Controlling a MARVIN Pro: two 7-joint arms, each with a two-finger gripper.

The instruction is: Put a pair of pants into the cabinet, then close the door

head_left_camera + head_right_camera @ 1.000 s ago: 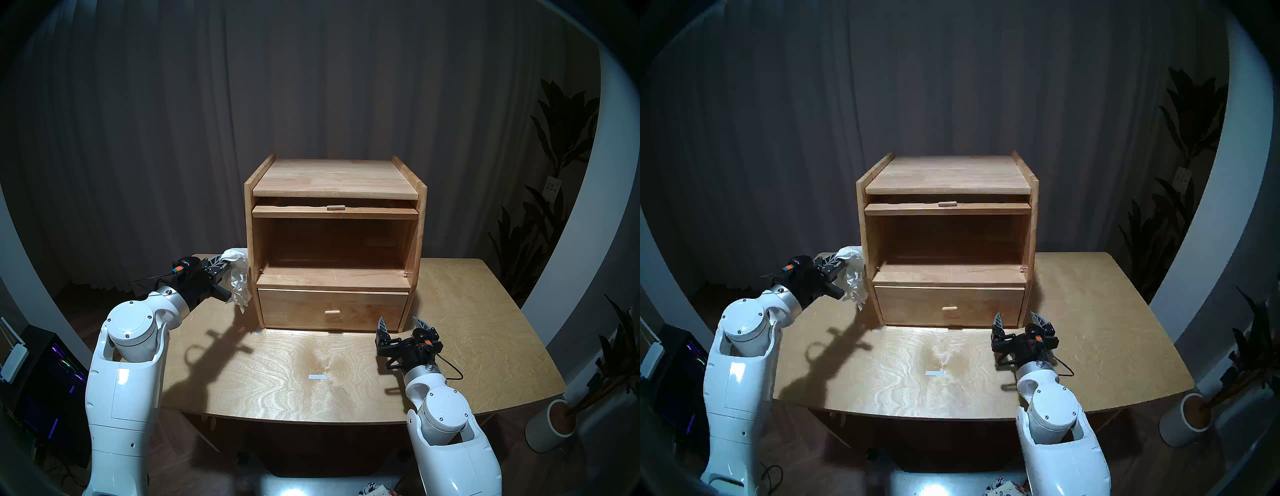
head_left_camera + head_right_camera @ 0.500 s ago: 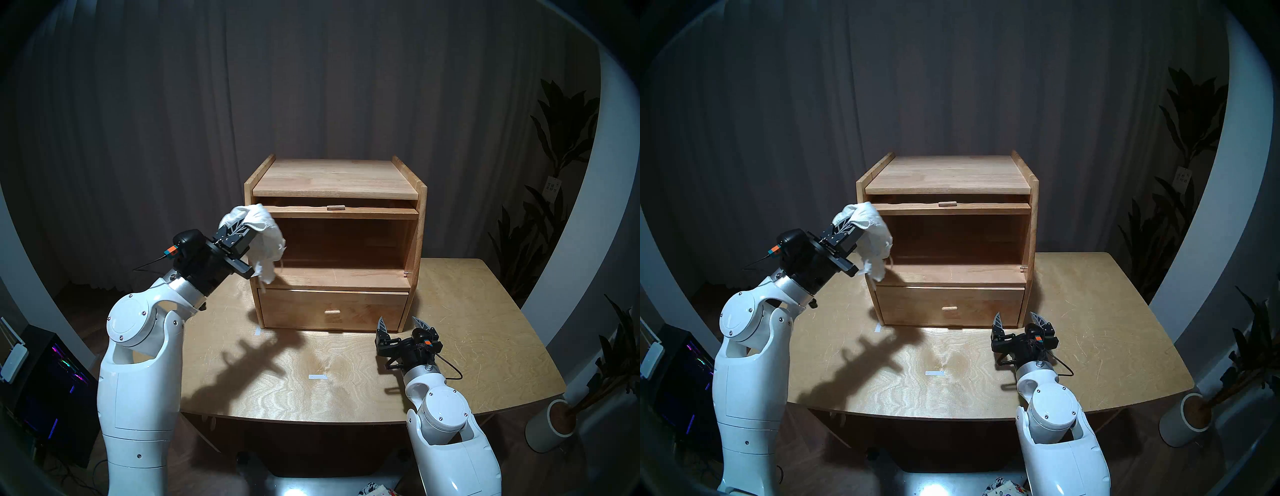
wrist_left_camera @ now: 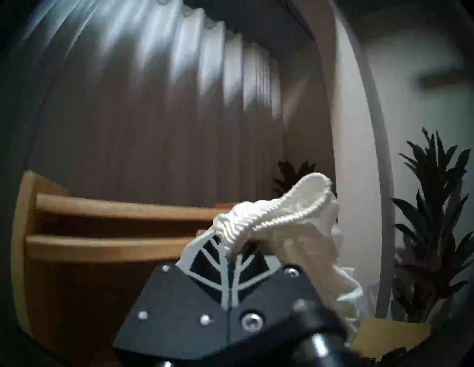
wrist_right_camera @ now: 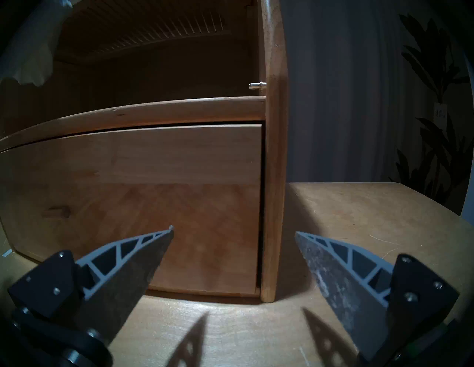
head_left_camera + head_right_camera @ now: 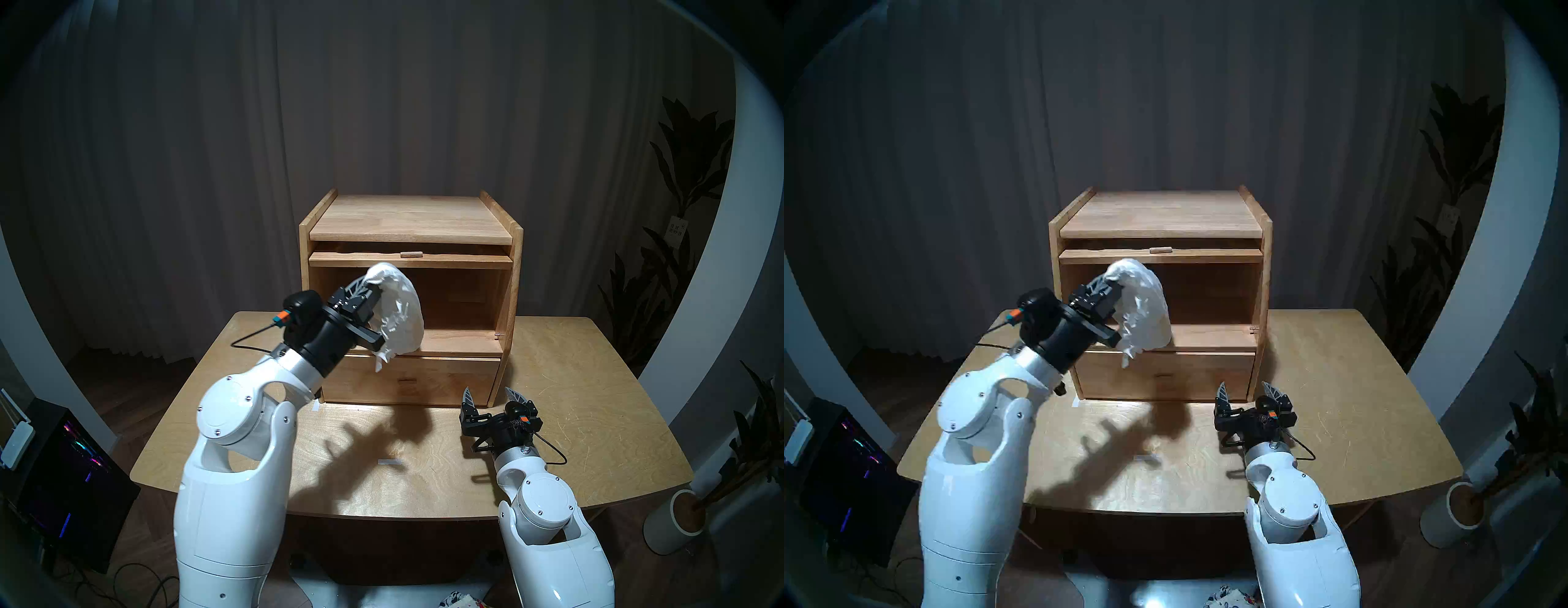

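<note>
My left gripper (image 5: pixel 368 285) is shut on the gathered waistband of the white pants (image 5: pixel 401 314), which hang bunched in front of the left half of the open upper compartment of the wooden cabinet (image 5: pixel 411 216). Their lower edge dangles over the drawer front (image 5: pixel 445 382). The door (image 5: pixel 466 260) lies flat, slid in under the cabinet top, with only its front edge and knob (image 5: pixel 410 254) showing. Its ribbed glass (image 4: pixel 154 28) shows from below in the right wrist view. My right gripper (image 5: pixel 492 395) is open and empty, low by the cabinet's front right corner.
The cabinet stands at the back of a light wooden table (image 5: pixel 572 382). A white tape mark (image 5: pixel 389 462) lies mid-table. A plant in a white pot (image 5: pixel 674 522) stands off the table to the right, and a dark computer case (image 5: pixel 63 467) to the left.
My left arm has swung up and to the right with the pants, from beside the cabinet's left wall to the front of the open compartment. The right arm has not moved.
</note>
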